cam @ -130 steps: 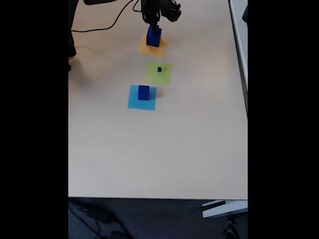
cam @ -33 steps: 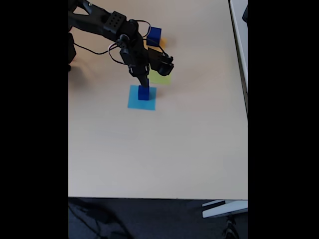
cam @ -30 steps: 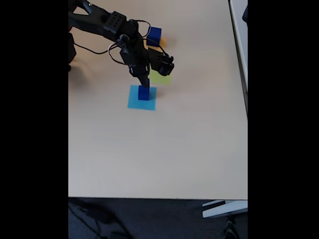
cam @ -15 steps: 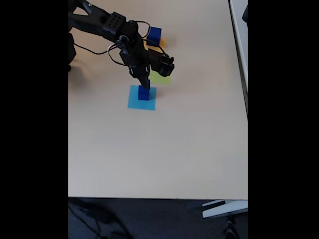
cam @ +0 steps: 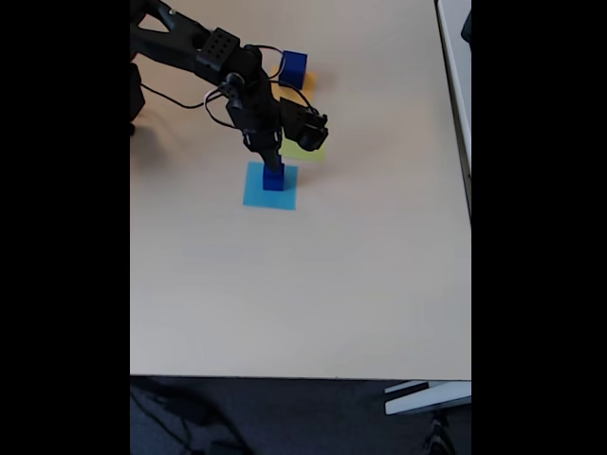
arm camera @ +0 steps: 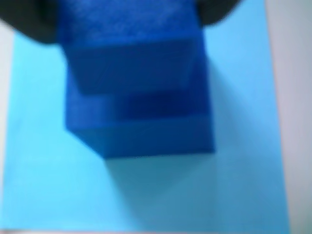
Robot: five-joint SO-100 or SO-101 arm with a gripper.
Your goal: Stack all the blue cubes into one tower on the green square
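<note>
Carried over from the orange square, tool grips a smaller cube atop another.

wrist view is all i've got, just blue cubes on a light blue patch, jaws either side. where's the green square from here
observer: In the fixed view the green square lies right beside the light blue square, up and to its right. The arm covers part of it.
operator: anything sitting on it
observer: I cannot tell. The arm hides its middle, and the strip that shows is bare.
operator: any other cubes around
observer: One larger blue cube sits on the orange-yellow square, beyond the green one toward the top of the fixed view.
</note>
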